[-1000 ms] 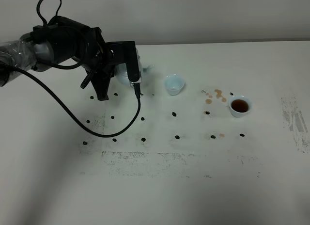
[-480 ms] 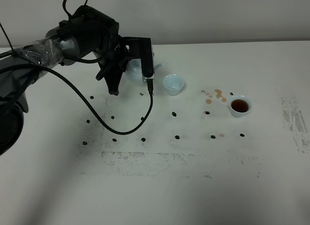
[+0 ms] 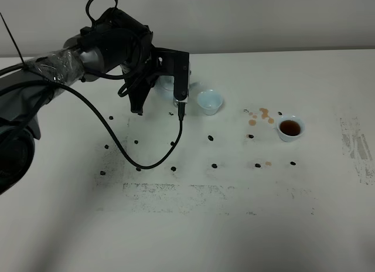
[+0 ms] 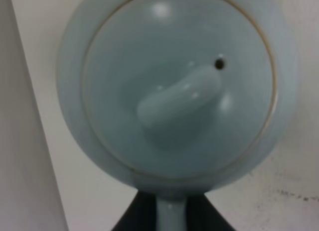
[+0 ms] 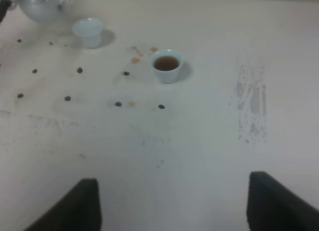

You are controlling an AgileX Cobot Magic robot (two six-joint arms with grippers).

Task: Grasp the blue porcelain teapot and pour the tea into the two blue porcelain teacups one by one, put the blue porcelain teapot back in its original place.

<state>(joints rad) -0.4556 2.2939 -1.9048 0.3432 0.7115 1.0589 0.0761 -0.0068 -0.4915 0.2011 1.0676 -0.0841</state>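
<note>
the left gripper carries the blue porcelain teapot to the right and a little farther back across the table. the pot, at first well to the left of the empty teacup, is now just beside that cup's far-left side, with its spout close to the rim. the black cable trailing from the wrist shifts right too. more of the arm's wrapped upper part now shows toward the left edge.
</note>
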